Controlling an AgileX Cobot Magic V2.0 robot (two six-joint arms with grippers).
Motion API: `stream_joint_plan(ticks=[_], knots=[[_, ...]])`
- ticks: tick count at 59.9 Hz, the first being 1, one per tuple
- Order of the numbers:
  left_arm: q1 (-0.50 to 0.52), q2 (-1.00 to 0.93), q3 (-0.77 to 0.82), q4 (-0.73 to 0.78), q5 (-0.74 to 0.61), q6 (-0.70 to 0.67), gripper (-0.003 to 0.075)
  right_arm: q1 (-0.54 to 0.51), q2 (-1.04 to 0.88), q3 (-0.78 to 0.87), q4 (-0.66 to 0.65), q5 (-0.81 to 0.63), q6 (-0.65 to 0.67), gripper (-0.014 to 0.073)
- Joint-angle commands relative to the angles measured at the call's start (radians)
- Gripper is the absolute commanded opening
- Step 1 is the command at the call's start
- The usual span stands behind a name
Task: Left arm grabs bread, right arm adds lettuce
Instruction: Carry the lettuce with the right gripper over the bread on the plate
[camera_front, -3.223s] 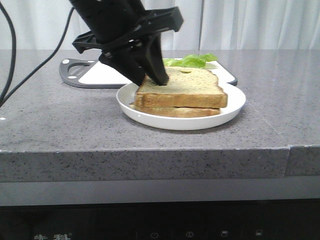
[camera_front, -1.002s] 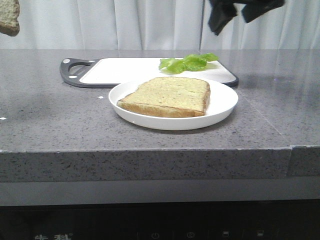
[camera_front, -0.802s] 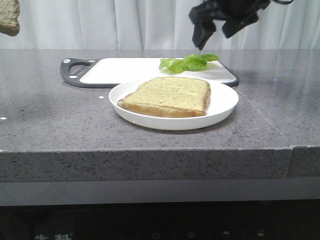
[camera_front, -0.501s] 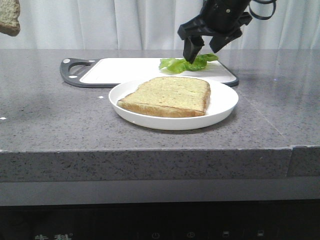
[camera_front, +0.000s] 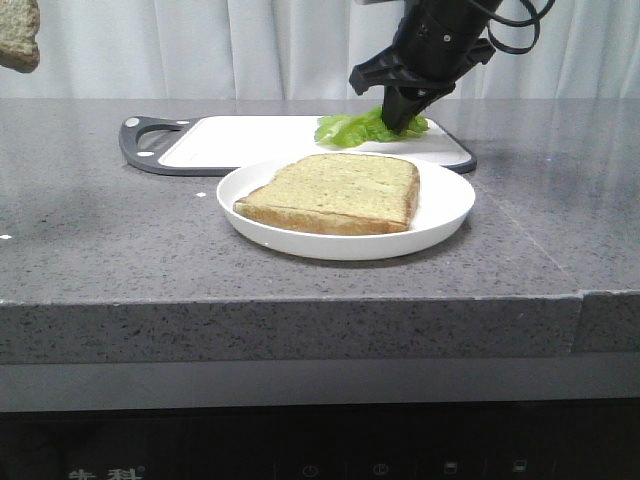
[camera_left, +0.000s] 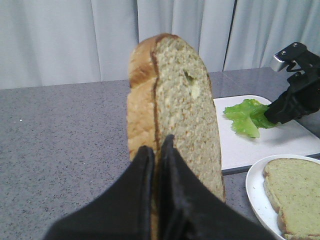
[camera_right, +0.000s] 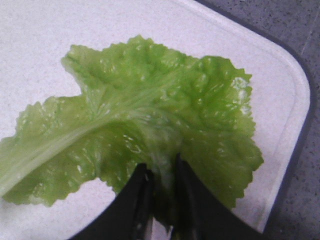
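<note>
The bread (camera_left: 172, 110), a thick slice with a golden crust, stands on edge in the air with my left gripper (camera_left: 156, 150) shut on its lower edge. In the front view only its corner (camera_front: 18, 35) shows at the top left. The lettuce (camera_right: 145, 120), a ruffled green leaf, lies on the white cutting board (camera_front: 250, 140). My right gripper (camera_right: 161, 172) is down on the lettuce (camera_front: 350, 128), its fingers pinched on a fold of the leaf near its edge. The right arm (camera_front: 430, 45) reaches down from the top right.
A white plate (camera_front: 440, 222) with a thinner bread slice (camera_front: 335, 192) sits in front of the board, near the counter's front edge (camera_front: 300, 300). The board has a dark rim and handle (camera_front: 145, 140) at its left. Curtains hang behind.
The right arm came down from the upper right onto the lettuce and its fingers closed on the leaf. The bread stayed held high at the left.
</note>
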Motion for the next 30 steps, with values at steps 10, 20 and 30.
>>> stream_joint_plan(ticks=[10, 20, 30], knots=[[0.002, -0.004, -0.027, 0.028, -0.034, -0.01, -0.0021, -0.002, -0.105, -0.036, -0.011, -0.042, -0.009, 0.0085], [0.002, -0.004, -0.027, 0.028, -0.034, -0.01, -0.0021, -0.002, -0.152, -0.036, 0.006, -0.019, -0.009, 0.0085], [0.002, -0.004, -0.027, 0.028, -0.034, -0.01, -0.0021, -0.002, -0.199, -0.034, 0.019, -0.007, -0.009, 0.0085]])
